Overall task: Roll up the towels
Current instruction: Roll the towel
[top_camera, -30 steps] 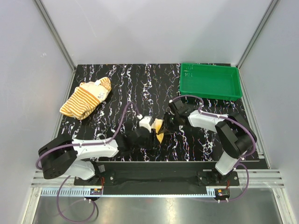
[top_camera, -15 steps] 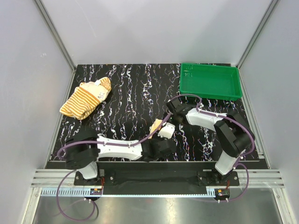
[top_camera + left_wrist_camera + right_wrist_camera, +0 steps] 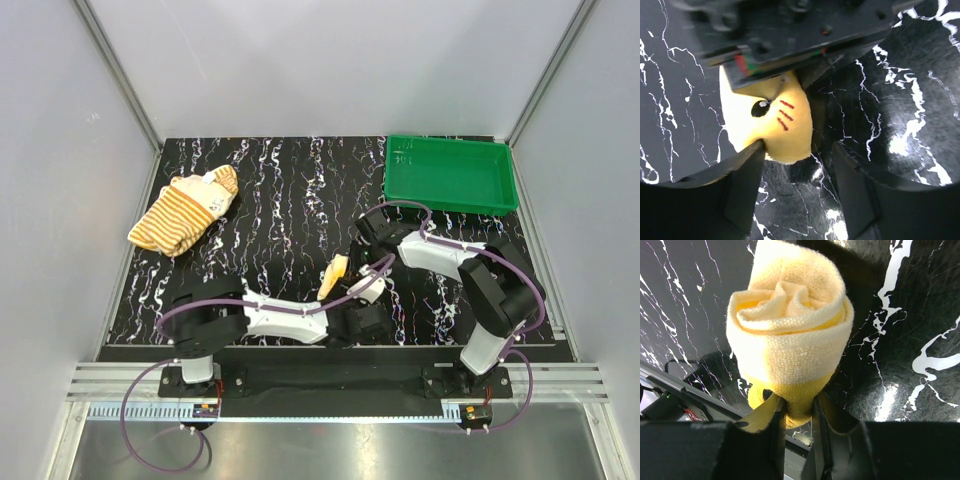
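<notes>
Black, white-veined tabletop (image 3: 290, 190) fills a booth of pale grey walls. Low along the near edge lies the left arm (image 3: 280, 318), stretched rightward past the middle. Its left gripper (image 3: 797, 150) stands with jaws apart (one finger brushes the cloth, the other is clear of it) and grips nothing. From its base the right arm (image 3: 440, 255) folds back and reaches left. The right gripper (image 3: 797, 407) is clamped on the lower end of the rolled bright yellow cloth towel (image 3: 790, 335), held at a tilt near the table's front centre. An orange-and-cream striped cloth towel (image 3: 185, 212) sits crumpled at the far left. A green rectangular plastic tray (image 3: 450, 208) stands at the far right corner, with both towels outside it and well apart from it.
</notes>
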Robot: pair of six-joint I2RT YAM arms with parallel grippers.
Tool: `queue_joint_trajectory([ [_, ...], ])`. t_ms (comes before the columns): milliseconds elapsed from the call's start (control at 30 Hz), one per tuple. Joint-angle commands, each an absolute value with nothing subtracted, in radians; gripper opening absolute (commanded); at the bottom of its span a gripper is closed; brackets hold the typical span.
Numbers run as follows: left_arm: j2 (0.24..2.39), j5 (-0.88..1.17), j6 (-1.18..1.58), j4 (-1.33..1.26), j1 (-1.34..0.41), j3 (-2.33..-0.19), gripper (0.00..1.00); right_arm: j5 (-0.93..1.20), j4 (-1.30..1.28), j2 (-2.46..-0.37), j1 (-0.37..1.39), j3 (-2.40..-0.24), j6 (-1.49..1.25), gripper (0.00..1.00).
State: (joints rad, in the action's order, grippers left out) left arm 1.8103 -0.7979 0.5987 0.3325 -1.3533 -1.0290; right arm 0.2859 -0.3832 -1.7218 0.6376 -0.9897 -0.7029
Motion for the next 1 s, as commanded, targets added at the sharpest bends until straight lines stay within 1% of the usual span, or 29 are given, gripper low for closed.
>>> queue_joint_trajectory([
  [0,1.887,-0.873,0.594,0.376,-1.342,-1.107,0.66,0.236,-0.512,-1.733,0.653,-0.985,-0.658,0.16],
  [100,1.956,-0.891,0.62,0.449,-1.341,-1.169,0.73,0.241,-0.518,-1.724,0.653,-0.979,-0.655,0.17],
  [200,1.983,-0.881,0.62,0.46,-1.328,-1.181,0.73,0.248,-0.526,-1.717,0.652,-0.971,-0.649,0.17],
  [267,1.977,-0.85,0.618,0.443,-1.304,-1.163,0.72,0.258,-0.535,-1.709,0.653,-0.968,-0.643,0.17],
  [333,1.958,-0.796,0.606,0.401,-1.269,-1.138,0.63,0.265,-0.541,-1.703,0.653,-0.965,-0.635,0.17],
  [367,1.95,-0.778,0.603,0.385,-1.255,-1.115,0.58,0.268,-0.543,-1.701,0.653,-0.963,-0.632,0.17],
  [400,1.936,-0.756,0.597,0.37,-1.243,-1.103,0.46,0.27,-0.548,-1.698,0.653,-0.963,-0.63,0.18],
  [467,1.928,-0.71,0.597,0.344,-1.203,-1.08,0.37,0.268,-0.563,-1.692,0.653,-0.965,-0.621,0.19],
  [533,1.927,-0.672,0.604,0.334,-1.166,-1.071,0.25,0.261,-0.58,-1.686,0.655,-0.971,-0.611,0.21],
  [600,1.922,-0.651,0.604,0.316,-1.146,-1.06,0.17,0.255,-0.594,-1.675,0.653,-0.974,-0.609,0.25],
  [633,1.919,-0.635,0.598,0.31,-1.143,-1.054,0.15,0.241,-0.61,-1.672,0.652,-0.979,-0.604,0.28],
  [667,1.917,-0.632,0.594,0.305,-1.143,-1.051,0.14,0.235,-0.62,-1.667,0.653,-0.983,-0.601,0.36],
  [733,1.911,-0.617,0.585,0.293,-1.141,-1.048,0.12,0.203,-0.653,-1.654,0.649,-0.997,-0.592,0.47],
  [767,1.911,-0.614,0.581,0.293,-1.141,-1.048,0.12,0.187,-0.666,-1.651,0.641,-1.003,-0.588,0.58],
  [867,1.905,-0.595,0.575,0.29,-1.138,-1.048,0.12,0.118,-0.725,-1.626,0.603,-1.035,-0.569,0.63],
  [900,1.901,-0.574,0.566,0.285,-1.135,-1.046,0.12,0.098,-0.748,-1.611,0.589,-1.049,-0.558,0.67],
  [967,1.896,-0.557,0.561,0.282,-1.128,-1.046,0.12,0.094,-0.765,-1.582,0.539,-1.06,-0.546,0.69],
])
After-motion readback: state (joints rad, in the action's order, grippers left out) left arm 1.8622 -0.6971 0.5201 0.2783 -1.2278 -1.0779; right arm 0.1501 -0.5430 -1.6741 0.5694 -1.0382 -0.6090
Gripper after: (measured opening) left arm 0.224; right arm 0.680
